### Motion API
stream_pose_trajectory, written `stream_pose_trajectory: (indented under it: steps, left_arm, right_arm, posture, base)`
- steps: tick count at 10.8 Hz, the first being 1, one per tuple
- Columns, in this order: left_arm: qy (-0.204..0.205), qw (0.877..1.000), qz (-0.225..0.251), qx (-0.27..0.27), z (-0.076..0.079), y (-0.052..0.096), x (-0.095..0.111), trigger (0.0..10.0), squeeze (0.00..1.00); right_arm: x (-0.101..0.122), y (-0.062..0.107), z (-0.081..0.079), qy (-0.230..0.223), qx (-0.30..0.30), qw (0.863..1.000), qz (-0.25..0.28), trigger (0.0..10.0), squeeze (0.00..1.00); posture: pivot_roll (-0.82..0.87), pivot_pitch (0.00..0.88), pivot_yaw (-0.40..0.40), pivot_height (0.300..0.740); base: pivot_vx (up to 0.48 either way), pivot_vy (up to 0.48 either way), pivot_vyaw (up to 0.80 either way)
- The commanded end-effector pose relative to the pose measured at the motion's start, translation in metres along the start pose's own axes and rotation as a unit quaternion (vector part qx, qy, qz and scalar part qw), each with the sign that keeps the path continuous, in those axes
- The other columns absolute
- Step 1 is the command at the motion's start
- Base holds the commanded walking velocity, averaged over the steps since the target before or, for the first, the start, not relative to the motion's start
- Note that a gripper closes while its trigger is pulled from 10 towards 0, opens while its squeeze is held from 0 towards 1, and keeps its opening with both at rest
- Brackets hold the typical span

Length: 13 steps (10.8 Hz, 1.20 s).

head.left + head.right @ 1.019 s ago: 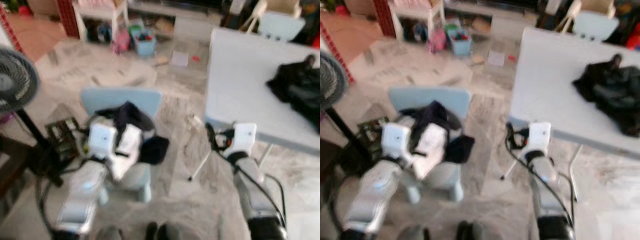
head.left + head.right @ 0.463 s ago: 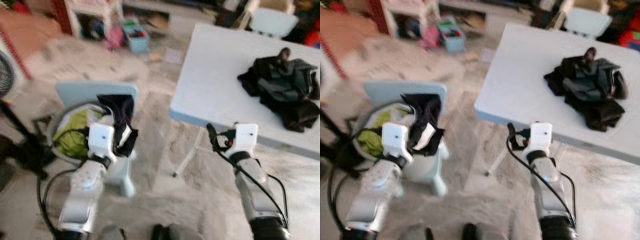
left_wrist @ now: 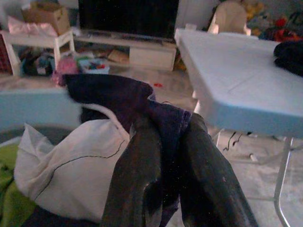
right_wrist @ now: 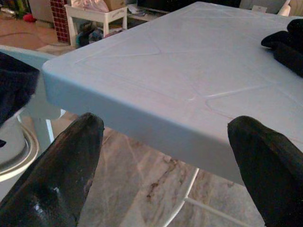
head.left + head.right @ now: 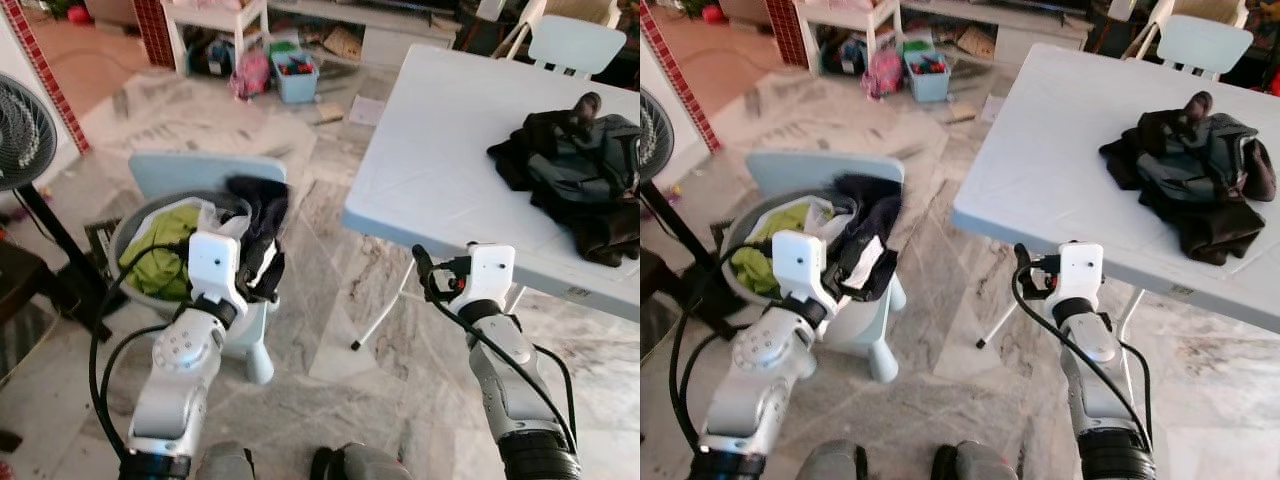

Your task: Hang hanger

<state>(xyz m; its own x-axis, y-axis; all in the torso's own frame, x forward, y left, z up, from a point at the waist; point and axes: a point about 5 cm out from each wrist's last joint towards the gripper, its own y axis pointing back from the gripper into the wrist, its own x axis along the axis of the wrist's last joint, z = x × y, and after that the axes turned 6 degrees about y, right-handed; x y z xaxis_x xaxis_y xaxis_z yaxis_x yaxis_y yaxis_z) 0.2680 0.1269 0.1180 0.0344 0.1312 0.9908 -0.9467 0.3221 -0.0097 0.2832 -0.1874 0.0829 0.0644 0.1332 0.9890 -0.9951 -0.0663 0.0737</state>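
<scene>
My left gripper [image 3: 165, 127] is shut on a dark garment [image 5: 262, 215] with a white inner part [image 3: 71, 161]. It holds the garment over a round basket [image 5: 125, 225] of green cloth, which sits on a small light-blue chair [image 5: 190, 170]. The left fingers [image 3: 137, 179] pinch a fold of the dark cloth. My right gripper [image 4: 165, 137] is open with nothing in it. It hovers just before the near corner of the pale-blue table [image 5: 450, 140]. A heap of dark clothes [image 5: 580, 170] lies on the far right of the table. I see no hanger.
A black standing fan [image 5: 20, 130] is at the far left. A white chair [image 5: 575, 40] stands behind the table. Toys, a blue bin [image 5: 295, 80] and low shelves line the back. Bare marble floor [image 5: 330, 300] runs between the chair and the table legs.
The camera has swung and the blur has cleared, so the whole picture has shifted. Both arms have moved, and the left gripper still holds the dark garment.
</scene>
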Motion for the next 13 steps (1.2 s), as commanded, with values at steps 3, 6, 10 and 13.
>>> stream_pose_trajectory:
  steps: [3,6,10,13]
  left_arm:
    - [-0.026,0.999,0.017,-0.012,0.0051,-0.0070,0.0140,10.0,0.00]
    - [-0.023,1.000,0.007,-0.020,0.0066,-0.0061,0.0111,10.0,0.00]
    - [-0.022,0.999,0.006,-0.022,0.0087,-0.0066,0.0117,10.0,0.00]
    - [-0.019,1.000,0.006,-0.020,0.0105,-0.0073,0.0120,10.0,0.00]
  right_arm:
    - [0.0001,-0.0034,0.0038,0.001,-0.008,1.000,-0.005,10.0,0.00]
    - [-0.0008,-0.0026,0.0017,0.001,-0.007,1.000,-0.004,10.0,0.00]
    - [-0.0003,-0.0037,0.0004,0.012,-0.004,1.000,0.001,10.0,0.00]
    - [-0.0012,-0.0039,-0.0014,0.010,-0.002,1.000,0.000,10.0,0.00]
  posture:
    - [-0.01,0.076,-0.094,0.740]
    - [-0.01,0.076,-0.093,0.740]
    - [-0.01,0.077,-0.094,0.740]
    - [-0.01,0.080,-0.096,0.740]
  base:
    - [0.000,0.000,-0.27]
    - [0.000,-0.241,-0.80]
    - [0.000,-0.424,-0.36]
    - [0.000,-0.315,0.00]
